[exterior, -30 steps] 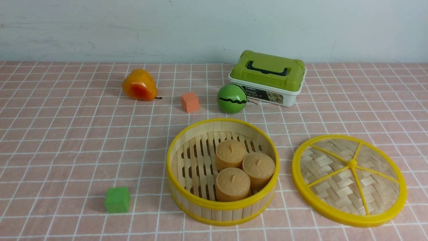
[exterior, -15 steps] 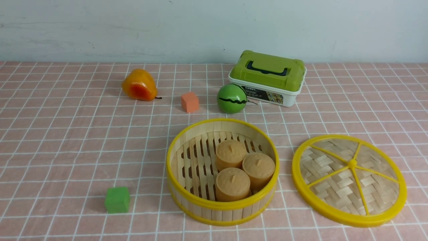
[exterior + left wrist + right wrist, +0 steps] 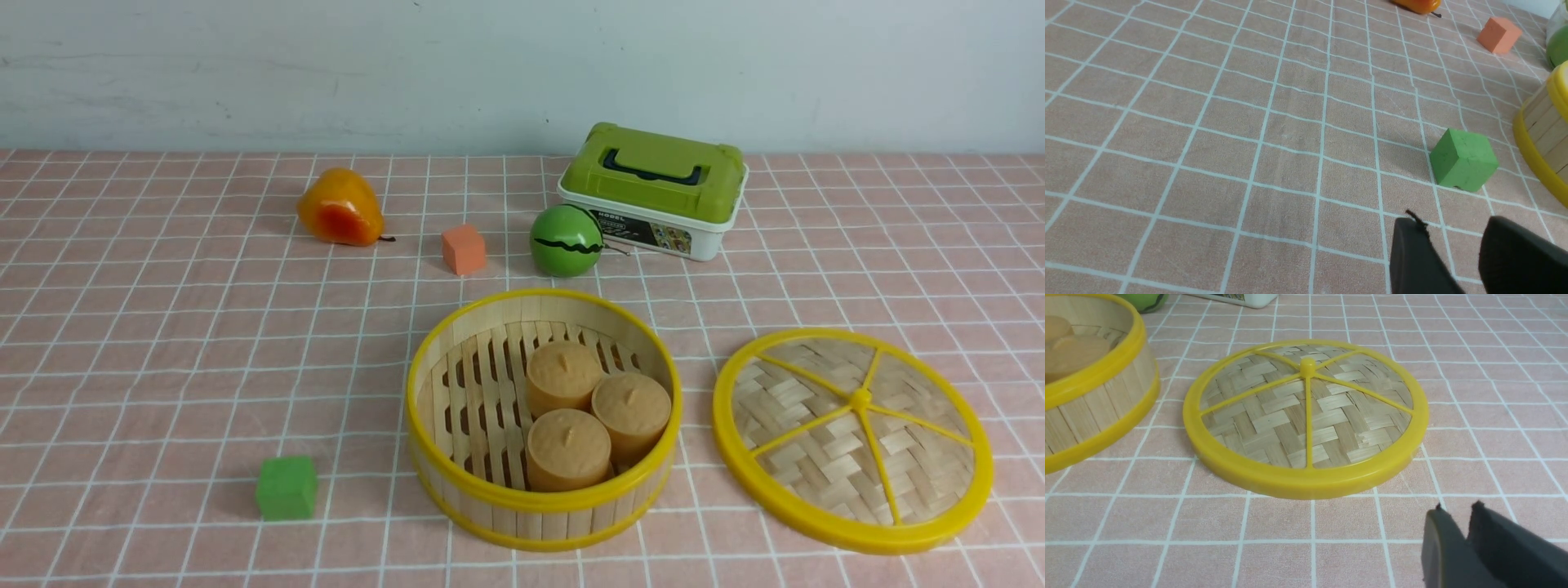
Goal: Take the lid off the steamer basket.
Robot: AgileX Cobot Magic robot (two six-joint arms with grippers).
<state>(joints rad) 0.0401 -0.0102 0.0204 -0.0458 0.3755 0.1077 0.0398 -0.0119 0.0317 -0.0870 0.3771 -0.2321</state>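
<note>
Nothing has moved since before. The lid (image 3: 1306,416) lies on the bench (image 3: 163,367) just ahead of the right gripper (image 3: 1457,516), whose jaws are a little apart and empty, beside the steamer basket (image 3: 543,498). The left gripper (image 3: 1453,232) is released near a green cube (image 3: 1464,165). The box label is too small to read.

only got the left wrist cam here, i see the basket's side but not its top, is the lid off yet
Observer: Yes. The lid lies flat on the cloth to the right of the steamer basket, not touching it.
Operator: anything inside the basket
Observer: Three tan buns, bunched toward its right side.
Operator: where's the right arm
Observer: Not in the front view. Its wrist camera shows the right gripper short of the lid's rim, fingers a little apart and holding nothing.
</note>
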